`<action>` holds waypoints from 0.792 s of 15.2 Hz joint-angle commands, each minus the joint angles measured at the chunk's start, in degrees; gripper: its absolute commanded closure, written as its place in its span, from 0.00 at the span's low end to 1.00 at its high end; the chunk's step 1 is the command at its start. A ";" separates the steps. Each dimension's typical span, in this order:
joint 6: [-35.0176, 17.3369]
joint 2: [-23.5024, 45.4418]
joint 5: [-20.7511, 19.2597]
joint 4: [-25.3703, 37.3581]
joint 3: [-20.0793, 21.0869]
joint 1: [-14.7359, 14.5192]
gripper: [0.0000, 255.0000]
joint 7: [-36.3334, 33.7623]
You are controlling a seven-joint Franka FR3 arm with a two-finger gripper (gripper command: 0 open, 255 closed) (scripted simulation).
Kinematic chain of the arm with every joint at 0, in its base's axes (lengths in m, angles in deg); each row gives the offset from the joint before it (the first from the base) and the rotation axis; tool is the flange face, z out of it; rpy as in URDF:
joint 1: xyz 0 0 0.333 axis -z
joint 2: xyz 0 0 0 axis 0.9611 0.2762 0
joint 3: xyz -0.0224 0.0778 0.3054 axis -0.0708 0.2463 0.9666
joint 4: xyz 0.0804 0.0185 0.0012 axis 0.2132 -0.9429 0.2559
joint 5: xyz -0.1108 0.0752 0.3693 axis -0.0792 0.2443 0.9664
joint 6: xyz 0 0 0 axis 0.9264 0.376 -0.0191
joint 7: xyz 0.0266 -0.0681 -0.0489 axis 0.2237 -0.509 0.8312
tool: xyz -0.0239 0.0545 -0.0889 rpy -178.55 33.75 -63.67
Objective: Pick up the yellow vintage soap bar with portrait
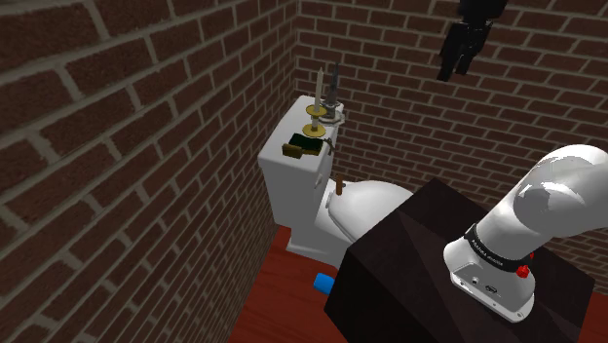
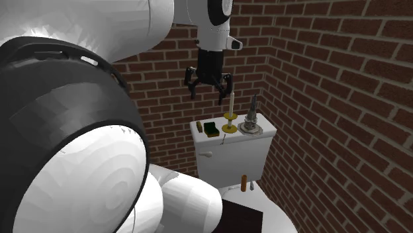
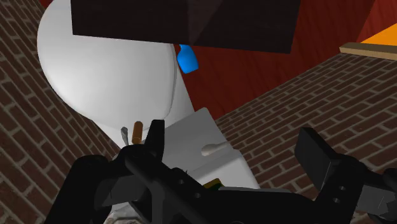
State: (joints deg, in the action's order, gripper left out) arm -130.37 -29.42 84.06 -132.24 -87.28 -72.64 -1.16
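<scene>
Yellow soap bar (image 1: 303, 147) lies ungrasped at the white toilet-tank lid's (image 1: 290, 125) end, the black gripper (image 2: 207, 93) wide open well above.

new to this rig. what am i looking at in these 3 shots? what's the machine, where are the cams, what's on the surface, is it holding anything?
It is a simulated white robot arm with a black two-finger gripper, standing on a dark box stand in a brick-walled bathroom.

The shoulder view is taken from beside the stand. The second exterior view looks past the arm's big white links toward the toilet. The wrist view comes from a camera on the hand, looking along the gripper.

The work surface is the toilet tank lid. On it are the yellow soap bar, a dark green box with yellow edges, a candlestick and a grey ornament. A blue object lies on the floor beside the toilet.

The gripper hangs above the tank with its fingers apart, holding nothing.
</scene>
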 commanded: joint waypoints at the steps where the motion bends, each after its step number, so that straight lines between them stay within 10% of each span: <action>1: 0.00 0.00 0.00 0.00 0.00 0.00 0.00 0.00; 12: -21.85 15.01 1.03 -4.45 3.99 -2.71 0.00 1.07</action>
State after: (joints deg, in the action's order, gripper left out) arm -149.98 -15.77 84.92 -136.19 -83.84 -75.02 0.05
